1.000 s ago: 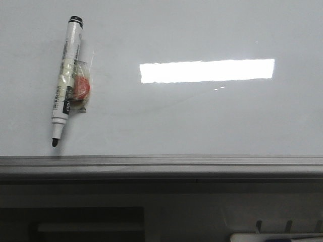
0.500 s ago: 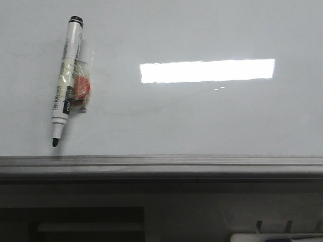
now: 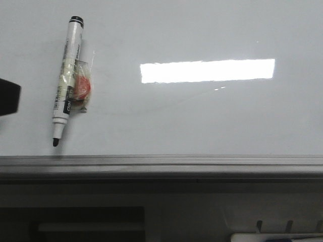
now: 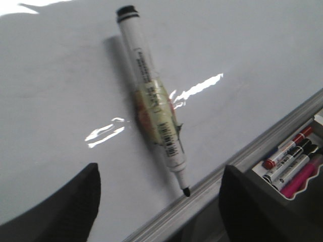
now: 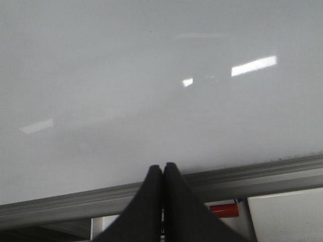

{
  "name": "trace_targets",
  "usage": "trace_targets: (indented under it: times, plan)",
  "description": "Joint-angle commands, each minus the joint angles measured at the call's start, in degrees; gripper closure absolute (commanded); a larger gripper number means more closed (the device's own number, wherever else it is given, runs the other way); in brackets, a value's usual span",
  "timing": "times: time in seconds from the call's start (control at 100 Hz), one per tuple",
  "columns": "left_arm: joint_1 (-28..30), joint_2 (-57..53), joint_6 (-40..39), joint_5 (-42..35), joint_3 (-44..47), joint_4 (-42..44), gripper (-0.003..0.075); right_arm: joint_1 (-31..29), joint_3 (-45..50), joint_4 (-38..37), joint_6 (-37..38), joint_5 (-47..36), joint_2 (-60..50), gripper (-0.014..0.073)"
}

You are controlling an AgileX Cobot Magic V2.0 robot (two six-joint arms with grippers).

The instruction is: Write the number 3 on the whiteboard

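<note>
Whiteboard (image 3: 212, 116) glossy, unmarked – marker (image 3: 66, 80) on it | left pincer (image 4: 159, 201) wide, empty | right pincer (image 5: 162, 174) closed, empty

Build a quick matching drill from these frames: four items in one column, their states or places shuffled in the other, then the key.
Items
1. marker
2. left claw
3. right claw
4. whiteboard

States
A. fingers pressed together, holding nothing
B. uncapped, lying on the board, tip toward the ledge
C. no digit drawn on it yet
D. fingers spread wide either side of the marker tip, touching nothing

Pairs: 1-B, 2-D, 3-A, 4-C
</note>
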Motion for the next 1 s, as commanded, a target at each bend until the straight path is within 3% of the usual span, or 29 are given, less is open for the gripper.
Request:
trace_targets:
  times: [0.0,0.23,0.47,0.64,0.69,0.76,0.88,0.99]
  plan:
    - [-3.67,3.86,-0.05,-9.39,-1.90,-1.14,0.0255,0.10,-2.04,0.63,-0.07,-3.97,0.73,0.0654]
    - [-7.65,13.41,-0.80,-18.89,-1.90,-4.80,0.0255,0.10,-2.04,0.63,-0.07,-3.97,0.73,0.0654]
    - [-7.65,18.98,-2.42,-20.07,-4.84,-6.91,0.0255,0.10,-2.04,0.63,-0.07,-3.97,0.73,0.0654]
    - [-7.65,21.45,-9.01,-19.71,-5.57,-8.63,0.0268,0.10,-2.04,0.63,-0.07,-3.86,0.73,0.0654]
    - [-7.65,21.88,-9.64,-18.62,-5.57,-9.83,0.0307,0.10,-2.04,0.63,-0.07,-3.86,0.73,0.0654]
    - [-7.65,21.98,-9.64,-16.35,-5.57,-10.39,0.0429,0.10,-2.04,0.63,-0.07,-3.63,0.73,0.0654]
    - [-7.65,21.98,-9.54,-13.43,-5.57,-10.12,0.0743,0.38,-2.04,0.63,-0.07,-3.29,0.73,0.0654]
    - [-7.65,21.98,-9.54,-12.68,-5.57,-9.86,0.0741,3.14,-2.08,1.76,-0.07,-3.20,0.73,0.0654]
